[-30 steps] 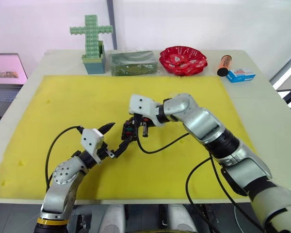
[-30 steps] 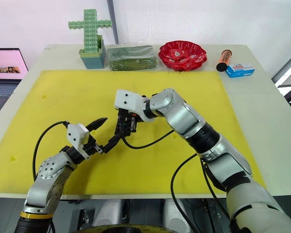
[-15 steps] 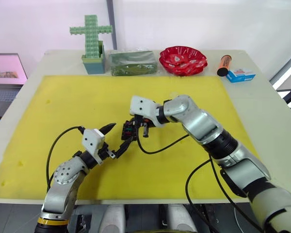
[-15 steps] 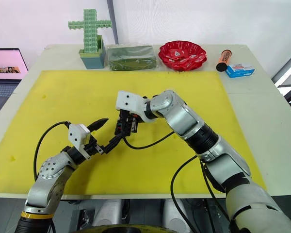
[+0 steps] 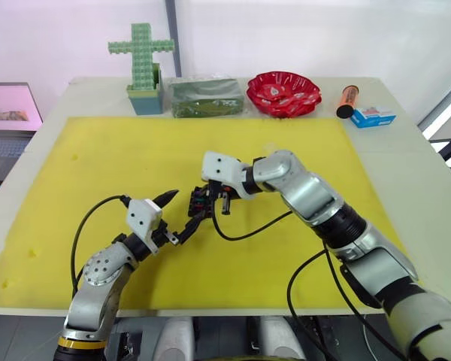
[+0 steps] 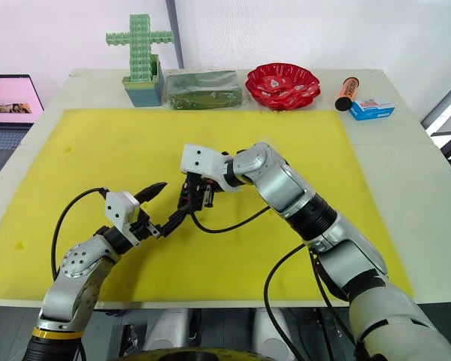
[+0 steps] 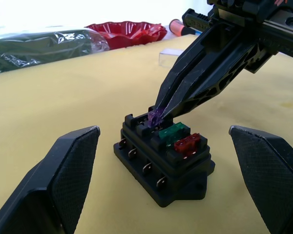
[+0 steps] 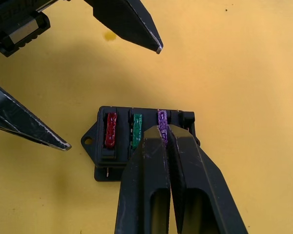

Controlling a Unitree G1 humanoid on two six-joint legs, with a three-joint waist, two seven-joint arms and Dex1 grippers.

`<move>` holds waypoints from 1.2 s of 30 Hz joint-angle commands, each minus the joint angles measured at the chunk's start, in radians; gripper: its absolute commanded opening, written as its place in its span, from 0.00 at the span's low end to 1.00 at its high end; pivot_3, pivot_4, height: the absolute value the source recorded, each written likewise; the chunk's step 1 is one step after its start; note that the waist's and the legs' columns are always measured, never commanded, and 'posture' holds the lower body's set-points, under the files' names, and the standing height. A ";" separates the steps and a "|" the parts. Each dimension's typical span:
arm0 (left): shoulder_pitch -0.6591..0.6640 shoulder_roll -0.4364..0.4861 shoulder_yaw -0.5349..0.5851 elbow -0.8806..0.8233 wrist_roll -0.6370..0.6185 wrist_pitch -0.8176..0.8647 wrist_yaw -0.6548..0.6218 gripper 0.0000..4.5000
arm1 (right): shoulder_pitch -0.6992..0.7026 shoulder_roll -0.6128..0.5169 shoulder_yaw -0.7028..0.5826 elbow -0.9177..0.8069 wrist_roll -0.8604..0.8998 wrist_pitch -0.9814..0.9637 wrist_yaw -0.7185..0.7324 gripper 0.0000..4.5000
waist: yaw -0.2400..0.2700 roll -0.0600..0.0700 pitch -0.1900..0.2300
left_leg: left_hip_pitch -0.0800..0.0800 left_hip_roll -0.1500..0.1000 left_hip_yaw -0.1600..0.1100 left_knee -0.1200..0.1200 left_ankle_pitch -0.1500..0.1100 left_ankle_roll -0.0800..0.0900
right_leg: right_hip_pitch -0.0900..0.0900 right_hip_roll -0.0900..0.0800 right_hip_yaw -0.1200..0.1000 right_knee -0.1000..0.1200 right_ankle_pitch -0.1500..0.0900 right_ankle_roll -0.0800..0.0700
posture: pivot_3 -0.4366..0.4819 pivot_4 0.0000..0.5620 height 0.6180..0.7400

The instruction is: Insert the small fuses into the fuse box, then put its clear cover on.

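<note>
Currently I have the right end effector (image 8: 163, 130) clenched on the purple fuse (image 8: 161, 118), its tips directly over the fuse box (image 7: 162, 162) on the yellow mat (image 5: 120, 158). Beside that fuse, the green fuse (image 8: 136, 130) and red fuse (image 8: 110, 129) sit in adjacent slots. My left end effector (image 5: 182, 216) is released, its fingers (image 7: 71, 161) either side of the fuse box, not touching. Beyond the right end effector, the clear cover (image 7: 169, 57) lies on the mat.

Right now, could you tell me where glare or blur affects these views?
Left wrist view: the background above the red bowl is washed out white, while the fuse box is sharp. Right wrist view: the right gripper casts a soft shadow on the yellow mat.
</note>
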 commanded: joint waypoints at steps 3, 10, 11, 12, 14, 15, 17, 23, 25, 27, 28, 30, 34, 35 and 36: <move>-0.003 0.005 -0.002 -0.046 -0.001 0.001 0.004 1.00 | -0.005 0.016 -0.029 0.011 -0.012 -0.015 -0.005 0.01 | 0.000 0.000 0.000 | 0.000 0.000 0.000 0.000 0.000 0.000 | 0.000 0.000 0.000 0.000 0.000 0.000 | 0.48 0.27 1.00; 0.001 0.006 -0.003 -0.050 0.003 0.004 0.003 1.00 | -0.003 0.016 -0.028 0.018 -0.022 -0.020 -0.002 0.01 | -0.001 0.000 0.000 | 0.000 0.000 0.000 0.000 0.000 0.000 | 0.000 0.000 0.000 0.000 0.000 0.000 | 0.48 0.27 1.00; 0.003 0.006 -0.002 -0.050 0.003 0.004 0.003 1.00 | -0.003 0.015 -0.027 0.016 -0.023 -0.019 -0.001 0.01 | 0.000 0.000 0.000 | 0.000 0.000 0.000 0.000 0.000 0.000 | 0.000 0.000 0.000 0.000 0.000 0.000 | 0.48 0.27 1.00; 0.004 0.006 -0.002 -0.050 0.003 0.003 0.002 1.00 | -0.005 0.014 -0.029 0.013 -0.023 -0.017 0.002 0.01 | 0.000 0.000 0.000 | 0.000 0.000 0.000 0.000 0.000 0.000 | 0.000 0.000 0.000 0.000 0.000 0.000 | 0.48 0.27 1.00; 0.005 0.007 -0.002 -0.046 0.004 0.001 0.001 1.00 | -0.011 0.015 -0.037 0.009 -0.019 -0.011 0.006 0.01 | 0.000 0.000 0.000 | 0.000 0.000 0.000 0.000 0.000 0.000 | 0.000 0.000 0.000 0.000 0.000 0.000 | 0.48 0.27 1.00; 0.005 0.007 -0.001 -0.045 0.005 -0.001 0.001 1.00 | -0.015 0.016 -0.041 0.007 -0.016 -0.007 0.008 0.01 | 0.000 0.000 0.000 | 0.000 0.000 0.000 0.000 0.000 0.000 | 0.000 0.000 0.000 0.000 0.000 0.000 | 0.48 0.27 1.00; 0.004 0.007 0.000 -0.042 0.005 -0.002 0.000 1.00 | -0.021 0.018 -0.046 0.007 -0.013 -0.005 0.009 0.01 | 0.000 0.000 0.000 | 0.000 0.000 0.000 0.000 0.000 0.000 | 0.000 0.000 0.000 0.000 0.000 0.000 | 0.48 0.27 1.00; 0.002 0.009 0.000 -0.036 0.007 -0.006 -0.002 1.00 | -0.023 0.023 -0.048 0.020 -0.013 -0.010 0.013 0.01 | 0.000 0.000 0.000 | 0.000 0.000 0.000 0.000 0.000 0.000 | 0.000 0.000 0.000 0.000 0.000 0.000 | 0.48 0.27 1.00; 0.004 0.010 0.001 -0.036 0.008 -0.007 -0.003 1.00 | -0.021 0.025 -0.046 0.021 -0.013 -0.011 0.014 0.01 | 0.000 0.000 0.000 | 0.000 0.000 0.000 0.000 0.000 0.000 | 0.000 0.000 0.000 0.000 0.000 0.000 | 0.48 0.27 1.00; 0.005 0.009 0.001 -0.035 0.008 -0.008 -0.004 1.00 | -0.018 0.031 -0.046 0.025 -0.012 -0.011 0.014 0.01 | 0.000 0.000 0.000 | 0.000 0.000 0.000 0.000 0.000 0.000 | 0.000 0.000 0.000 0.000 0.000 0.000 | 0.48 0.27 1.00; 0.005 0.009 0.000 -0.034 0.009 -0.009 -0.004 1.00 | -0.017 0.031 -0.044 0.029 -0.014 -0.014 0.016 0.01 | 0.000 0.000 0.000 | 0.000 0.000 0.000 0.000 0.000 0.000 | 0.000 0.000 0.000 0.000 0.000 0.000 | 0.48 0.27 1.00; 0.004 0.008 0.000 -0.033 0.009 -0.010 -0.005 1.00 | -0.017 0.031 -0.038 0.037 -0.021 -0.022 0.017 0.01 | 0.000 0.000 0.000 | 0.000 0.000 0.000 0.000 0.000 0.000 | 0.000 0.000 0.000 0.000 0.000 0.000 | 0.48 0.27 1.00; 0.004 0.008 -0.001 -0.030 0.011 -0.012 -0.005 1.00 | -0.020 0.034 -0.037 0.053 -0.027 -0.033 0.020 0.01 | 0.000 0.000 0.000 | 0.000 0.000 0.000 0.000 0.000 0.000 | 0.000 0.000 0.000 0.000 0.000 0.000 | 0.48 0.27 1.00; 0.003 0.008 -0.001 -0.030 0.012 -0.012 -0.005 1.00 | -0.021 0.033 -0.036 0.058 -0.029 -0.038 0.022 0.01 | 0.000 0.000 0.000 | 0.000 0.000 0.000 0.000 0.000 0.000 | 0.000 0.000 0.000 0.000 0.000 0.000 | 0.48 0.27 1.00; 0.003 0.008 -0.002 -0.029 0.012 -0.011 -0.005 1.00 | -0.022 0.034 -0.035 0.063 -0.030 -0.040 0.024 0.01 | 0.000 0.000 0.000 | 0.000 0.000 0.000 0.000 0.000 0.000 | 0.000 0.000 0.000 0.000 0.000 0.000 | 0.48 0.27 1.00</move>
